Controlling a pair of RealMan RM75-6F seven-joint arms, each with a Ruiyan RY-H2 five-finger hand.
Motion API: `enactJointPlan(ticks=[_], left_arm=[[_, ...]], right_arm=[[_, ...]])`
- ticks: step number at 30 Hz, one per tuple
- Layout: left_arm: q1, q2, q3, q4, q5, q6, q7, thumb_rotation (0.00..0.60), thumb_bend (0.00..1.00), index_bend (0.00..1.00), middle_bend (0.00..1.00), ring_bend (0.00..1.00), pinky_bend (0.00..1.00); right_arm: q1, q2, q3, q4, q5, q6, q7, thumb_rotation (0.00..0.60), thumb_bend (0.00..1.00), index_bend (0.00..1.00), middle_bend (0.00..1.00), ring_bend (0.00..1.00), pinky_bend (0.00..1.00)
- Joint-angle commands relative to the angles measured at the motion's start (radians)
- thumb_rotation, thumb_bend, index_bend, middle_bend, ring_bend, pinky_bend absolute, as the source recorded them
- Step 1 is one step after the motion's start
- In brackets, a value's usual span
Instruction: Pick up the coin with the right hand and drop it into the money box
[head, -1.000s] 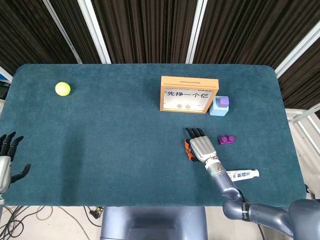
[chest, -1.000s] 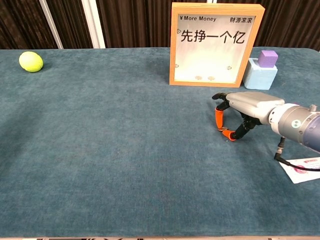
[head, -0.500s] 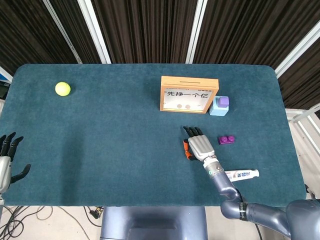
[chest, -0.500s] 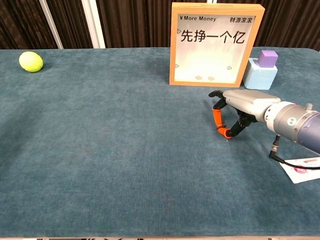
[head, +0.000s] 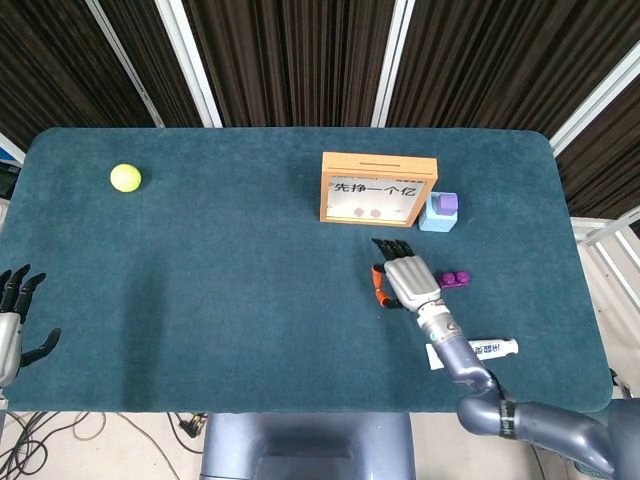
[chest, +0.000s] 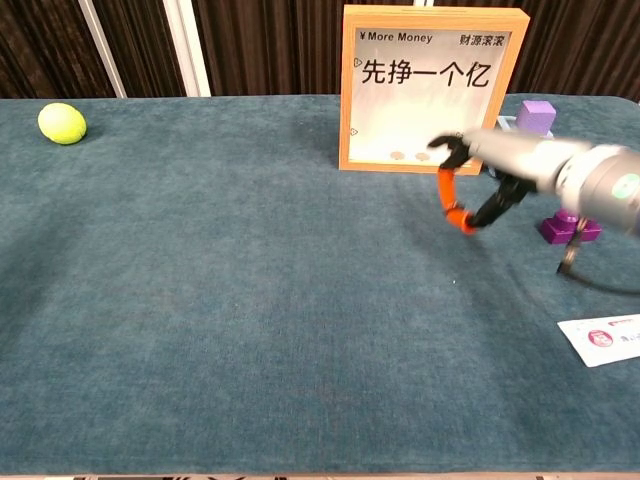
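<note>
Chest view: right hand (chest: 500, 165) hung above table (chest: 250, 300), just before money box (chest: 432, 88); thumb and finger curled together, tips near. Coin not discernible; hold unclear. Left hand (head: 10, 320) spread at table edge.

I see a big table (head: 200, 260) w/ dark blue-green cloth, dark ribbed wall (head: 290, 60) behind w/ white bars (head: 185, 50), cables (head: 40, 435) on floor.

The table (head: 200, 260) wears matt, napped teal cloth; the money box (head: 378, 160) has a smooth wooden frame; the right hand (chest: 510, 160) looks satin grey metal.
</note>
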Motion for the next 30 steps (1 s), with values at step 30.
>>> enactJointPlan(ticks=[30], left_arm=[[-0.008,0.006,-0.014,-0.026,-0.089,-0.048,0.046,0.6,0.25,0.15,0.03,0.0,0.0]], right_arm=[[0.468,0.398,0.143,0.028,0.753,-0.275,-0.338,0.6,0.51,0.72,0.05,0.04,0.0]])
